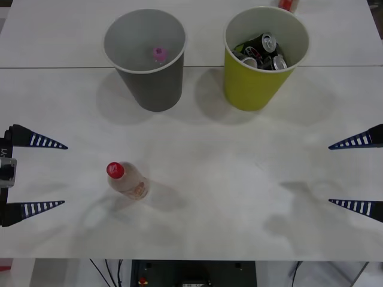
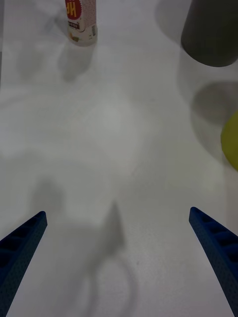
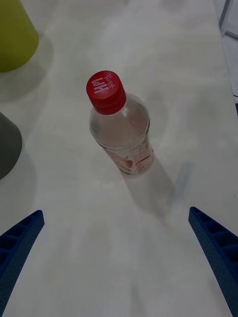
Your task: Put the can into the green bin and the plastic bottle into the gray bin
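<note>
The plastic bottle (image 1: 127, 180) stands upright on the white table, clear with a red cap and a red-and-white label. It is just right of my open left gripper (image 1: 64, 174), which has nothing between its fingers. From the left wrist, the bottle (image 3: 121, 131) stands a short way ahead of the open gripper (image 3: 115, 213). The gray bin (image 1: 143, 60) stands at the back left, with a pink-capped item (image 1: 159, 54) inside. Beside it, the green bin (image 1: 263, 84) holds dark cans (image 1: 263, 51). My right gripper (image 1: 330, 174) is open at the right edge, far from the bottle (image 2: 82, 22).
A seam in the table runs behind the two bins. A small red object (image 1: 287, 5) sits at the far edge behind the green bin. The left wrist view shows the green bin (image 3: 15, 34) and gray bin (image 3: 7, 146); the right wrist view shows the gray bin (image 2: 213, 29) and green bin (image 2: 230, 141).
</note>
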`<move>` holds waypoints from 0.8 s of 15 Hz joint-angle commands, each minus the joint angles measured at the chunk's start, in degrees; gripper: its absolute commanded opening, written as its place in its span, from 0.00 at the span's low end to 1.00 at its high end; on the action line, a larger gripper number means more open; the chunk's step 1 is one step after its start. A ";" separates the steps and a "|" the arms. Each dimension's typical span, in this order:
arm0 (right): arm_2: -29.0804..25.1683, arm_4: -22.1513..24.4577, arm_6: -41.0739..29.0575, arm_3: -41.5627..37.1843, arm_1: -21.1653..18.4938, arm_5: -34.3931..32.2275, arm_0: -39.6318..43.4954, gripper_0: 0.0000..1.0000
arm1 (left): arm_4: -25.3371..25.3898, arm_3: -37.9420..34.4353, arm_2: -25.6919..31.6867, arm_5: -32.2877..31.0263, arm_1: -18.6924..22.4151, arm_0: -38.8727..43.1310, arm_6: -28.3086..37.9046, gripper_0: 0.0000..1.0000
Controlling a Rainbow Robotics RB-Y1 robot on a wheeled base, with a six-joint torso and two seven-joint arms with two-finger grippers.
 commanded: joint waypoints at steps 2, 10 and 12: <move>0.00 0.00 0.00 0.00 0.00 0.00 0.00 1.00 | -0.32 1.53 -0.67 -0.22 -0.75 0.29 0.16 1.00; 0.00 0.00 0.00 0.00 0.00 0.00 0.00 1.00 | -0.06 3.91 -1.38 -0.74 -5.41 -0.06 -0.27 1.00; 0.00 0.00 0.00 0.00 0.00 0.00 0.00 1.00 | 2.75 6.81 -4.19 -0.74 -6.99 -0.94 -1.07 1.00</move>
